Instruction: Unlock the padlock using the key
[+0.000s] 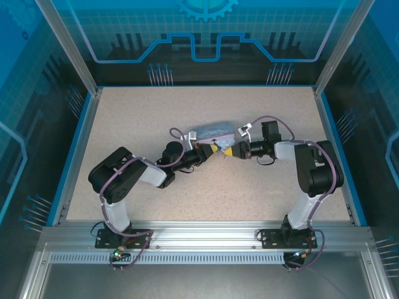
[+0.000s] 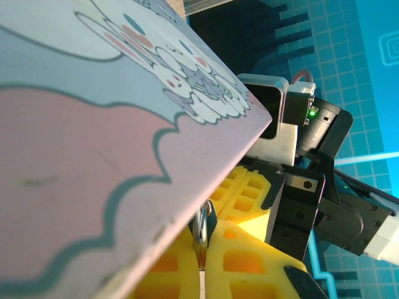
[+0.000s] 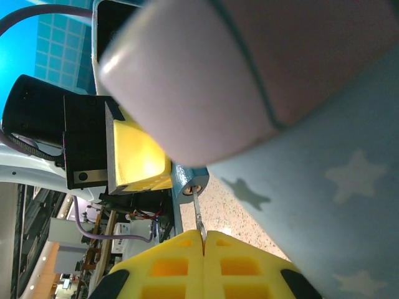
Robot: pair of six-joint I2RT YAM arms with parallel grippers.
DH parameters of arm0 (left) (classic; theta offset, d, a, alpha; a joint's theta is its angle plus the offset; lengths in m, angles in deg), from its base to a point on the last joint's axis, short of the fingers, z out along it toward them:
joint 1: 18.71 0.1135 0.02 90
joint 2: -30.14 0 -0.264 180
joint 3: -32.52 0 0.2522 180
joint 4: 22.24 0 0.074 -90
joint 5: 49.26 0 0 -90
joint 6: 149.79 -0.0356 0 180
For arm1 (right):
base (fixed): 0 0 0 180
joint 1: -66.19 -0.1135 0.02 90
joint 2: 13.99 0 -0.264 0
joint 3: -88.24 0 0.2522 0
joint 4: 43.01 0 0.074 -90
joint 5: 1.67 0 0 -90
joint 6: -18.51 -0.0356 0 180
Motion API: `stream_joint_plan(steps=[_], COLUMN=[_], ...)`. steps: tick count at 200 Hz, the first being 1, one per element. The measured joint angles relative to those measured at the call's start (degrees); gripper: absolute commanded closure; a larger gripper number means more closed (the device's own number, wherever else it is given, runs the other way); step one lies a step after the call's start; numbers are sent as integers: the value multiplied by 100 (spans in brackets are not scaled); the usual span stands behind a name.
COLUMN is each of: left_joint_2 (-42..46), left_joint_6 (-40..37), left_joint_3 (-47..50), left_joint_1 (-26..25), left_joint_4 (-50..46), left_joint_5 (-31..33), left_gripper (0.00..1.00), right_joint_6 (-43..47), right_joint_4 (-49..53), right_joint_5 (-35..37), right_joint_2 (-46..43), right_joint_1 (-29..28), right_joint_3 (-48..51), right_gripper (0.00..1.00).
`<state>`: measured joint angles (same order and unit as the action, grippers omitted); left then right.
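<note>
The two arms meet nose to nose over the middle of the tabletop (image 1: 156, 205), and the reason looks plain: one steadies the lock so the other can work the key.

The left tool (image 1: 214, 149) is clamped shut. In the right wrist view the padlock (image 3: 189, 184) sits at the lower edge of its yellow finger (image 3: 137, 156), keyhole face turned toward the opposite arm. I judge it gripped there, though the contact itself is partly hidden. In the left wrist view a silvery loop (image 2: 201, 225) stands in the seam of that tool at bottom centre, possibly the shackle, but I cannot tell.

The right tool (image 3: 202, 240) is closed too, pinching the key (image 3: 198, 215) at the bottom centre of its own frame. The thin blade sticks out of the seam and its tip reaches the round keyhole; how deep it sits is unclear.

The pale blue tin (image 1: 212, 131) lies just behind the meeting point and looms close over both wrist cameras.

From above, both arms are folded at the elbow, with the forearms reaching inward from left and right. The wrists lie nearly on one line, which should keep the blade true to the keyhole for a twist
</note>
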<state>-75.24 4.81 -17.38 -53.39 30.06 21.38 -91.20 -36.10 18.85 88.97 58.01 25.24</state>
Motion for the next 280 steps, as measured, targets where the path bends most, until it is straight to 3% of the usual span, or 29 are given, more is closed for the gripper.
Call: stream_joint_plan(steps=[159,232,280], left_joint_2=[0,15,483], left_joint_6=[-9,-9,-50], left_joint_3=[-7,184,369], left_joint_1=[-24,-192,-354], left_joint_4=[-260,-321,-442], left_joint_5=[-142,267,809], left_gripper=[100,100,100], right_joint_6=[-470,-474,-566], right_joint_4=[-800,-1132,-1252], right_joint_5=[245,428,761], right_joint_2=[155,186,-455], right_joint_1=[-144,-162,94], right_joint_3=[-59,286,835], right_gripper=[100,100,100])
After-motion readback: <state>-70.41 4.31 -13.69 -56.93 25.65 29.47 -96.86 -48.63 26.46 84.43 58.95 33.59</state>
